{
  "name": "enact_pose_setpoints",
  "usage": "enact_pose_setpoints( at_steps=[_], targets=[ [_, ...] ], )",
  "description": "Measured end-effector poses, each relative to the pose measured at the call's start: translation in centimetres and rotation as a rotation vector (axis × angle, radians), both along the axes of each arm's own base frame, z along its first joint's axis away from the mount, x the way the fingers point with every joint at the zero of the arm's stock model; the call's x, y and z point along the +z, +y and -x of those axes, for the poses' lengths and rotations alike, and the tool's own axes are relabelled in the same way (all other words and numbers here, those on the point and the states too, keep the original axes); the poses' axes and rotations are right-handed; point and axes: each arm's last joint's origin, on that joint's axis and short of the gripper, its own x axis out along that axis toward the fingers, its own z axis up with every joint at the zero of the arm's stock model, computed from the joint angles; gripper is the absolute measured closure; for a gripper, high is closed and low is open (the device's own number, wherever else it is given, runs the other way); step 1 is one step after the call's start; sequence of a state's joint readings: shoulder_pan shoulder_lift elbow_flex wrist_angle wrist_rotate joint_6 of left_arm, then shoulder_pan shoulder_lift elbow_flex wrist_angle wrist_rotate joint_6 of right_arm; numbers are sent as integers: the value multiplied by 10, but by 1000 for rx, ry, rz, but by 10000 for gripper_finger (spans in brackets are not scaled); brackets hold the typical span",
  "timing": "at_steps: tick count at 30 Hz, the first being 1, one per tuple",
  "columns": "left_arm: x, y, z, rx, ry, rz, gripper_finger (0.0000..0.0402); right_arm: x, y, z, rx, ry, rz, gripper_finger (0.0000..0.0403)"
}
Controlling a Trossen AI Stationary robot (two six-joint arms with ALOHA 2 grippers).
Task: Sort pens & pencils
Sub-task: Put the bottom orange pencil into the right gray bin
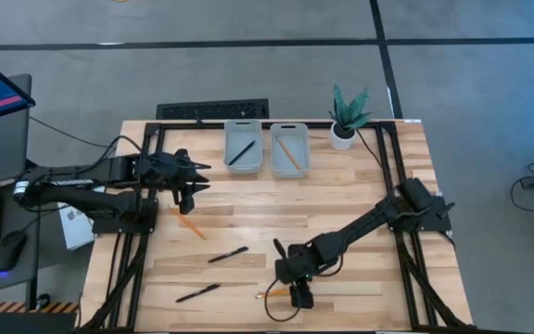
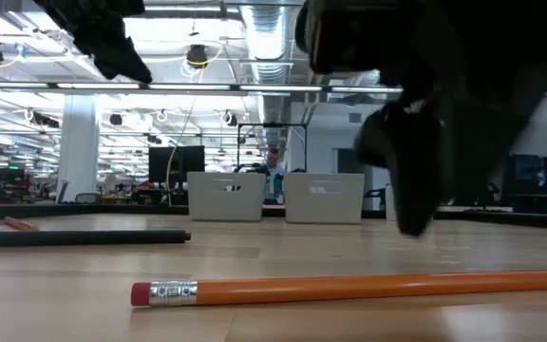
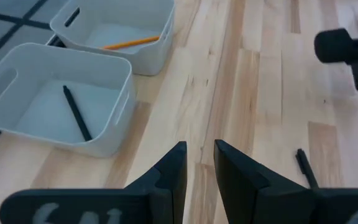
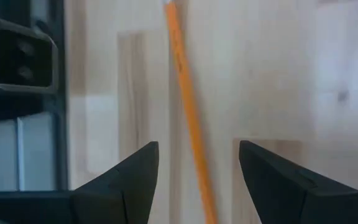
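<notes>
My right tool (image 1: 299, 295) hung low over the near edge of the tabletop (image 1: 360, 213) with its jaws spread wide and holding nothing; in the right wrist view a single orange pencil (image 4: 188, 112) ran up between my two fingers (image 4: 129, 180) without touching either. From above, only a short orange stub of that pencil (image 1: 265, 295) showed just beside the tool on its left. My left tool (image 1: 189, 193) waited well apart, above the far left part of the tabletop, its jaws drawn narrow with only a thin gap and nothing between them. I counted three pencils: the one under my right tool, a second (image 1: 191, 224) lying loose on the wood just in front of my left tool, and a third (image 1: 288, 153) already in the right grey tray (image 1: 305, 148). I counted three pens as well: one (image 1: 241, 153) in the left grey tray (image 1: 227, 148), one (image 1: 228, 254) lying slantwise near the middle of the tabletop, and one (image 1: 197, 293) nearer the front edge, to the left of my right tool. The two trays stood side by side, almost touching, at the far edge, with a small potted plant (image 1: 346, 116) just to their right at the far right corner. Between the trays and the loose pens stretched a broad bare band of wood, and the tabletop in front of the plant carried only my own arm. A black frame rail (image 1: 406, 260) ran along each side edge.
</notes>
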State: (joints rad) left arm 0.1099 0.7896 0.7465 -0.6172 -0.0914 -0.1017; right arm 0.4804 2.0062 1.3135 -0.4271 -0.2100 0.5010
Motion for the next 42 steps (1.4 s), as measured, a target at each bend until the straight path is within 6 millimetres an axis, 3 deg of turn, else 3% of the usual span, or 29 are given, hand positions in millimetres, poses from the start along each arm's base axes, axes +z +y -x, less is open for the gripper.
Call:
enact_pose_setpoints(
  at_steps=[9,35,42],
  targets=[
    [-10,1,-8,6,75,15,330,-18,25,-10,76,56,56,157],
    [-12,1,-11,12,91,21,330,-17,20,-15,6,85,95,158],
    [-12,1,-11,12,91,21,330,-17,18,-15,-4,72,127,189]
  ],
)
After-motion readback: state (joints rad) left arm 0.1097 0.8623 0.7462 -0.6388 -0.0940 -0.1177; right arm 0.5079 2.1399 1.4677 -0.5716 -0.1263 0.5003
